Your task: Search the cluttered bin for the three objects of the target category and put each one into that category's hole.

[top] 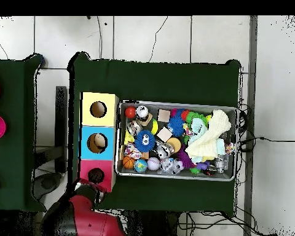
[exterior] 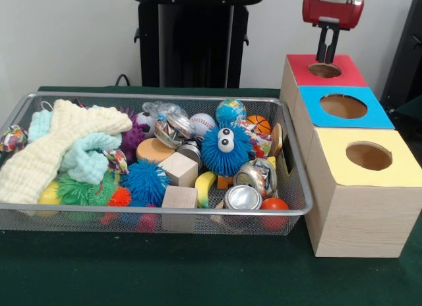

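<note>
We're in a robot lab: green-clothed table [top: 156, 80] on tiled floor [top: 144, 37], cables [top: 260, 140] trailing beside that table, robot pedestal [exterior: 194, 39] behind it.

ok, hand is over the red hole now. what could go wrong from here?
Three risks:
1. The hand hangs just above the red box's hole; it holds nothing, so no drop is under way.
2. The mesh bin is packed tight: grabbing a crushed can could drag neighbours like the wooden cube.
3. The cream knit cloth covers the bin's end and may hide targets.
</note>
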### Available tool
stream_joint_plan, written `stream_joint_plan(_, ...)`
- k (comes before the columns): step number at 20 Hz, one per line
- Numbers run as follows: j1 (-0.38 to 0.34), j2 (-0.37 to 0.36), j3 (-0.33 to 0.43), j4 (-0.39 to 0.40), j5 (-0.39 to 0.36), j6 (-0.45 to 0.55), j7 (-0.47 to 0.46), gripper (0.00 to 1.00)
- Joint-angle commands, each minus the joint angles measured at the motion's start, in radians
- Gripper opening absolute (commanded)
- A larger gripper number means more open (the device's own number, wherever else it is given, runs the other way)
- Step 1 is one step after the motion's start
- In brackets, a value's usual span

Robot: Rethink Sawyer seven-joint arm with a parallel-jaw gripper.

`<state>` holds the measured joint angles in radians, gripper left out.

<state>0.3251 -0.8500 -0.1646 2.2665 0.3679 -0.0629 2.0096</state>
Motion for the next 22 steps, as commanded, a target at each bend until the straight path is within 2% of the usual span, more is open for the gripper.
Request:
stream_joint_plan(1, -0.038, -0.017, 0.002, -0.087, 0.031, 0.046, 0.167, 0.0)
stream_joint_plan(9, -0.066, -0.004, 0.033, -0.078, 0.015, 0.013, 0.172, 0.0)
stream_joint_plan(14, -0.061, -0.02, 0.018, -0.085, 0.019, 0.044, 0.162, 0.0)
stream_joint_plan(18, -0.049, -0.022, -0.026, -0.134, 0.029, 0.118, 0.135, 0.0)
stream_joint_plan(22, -0.064, -0.006, -0.073, -0.226, 0.004, 0.243, 0.082, 0.0)
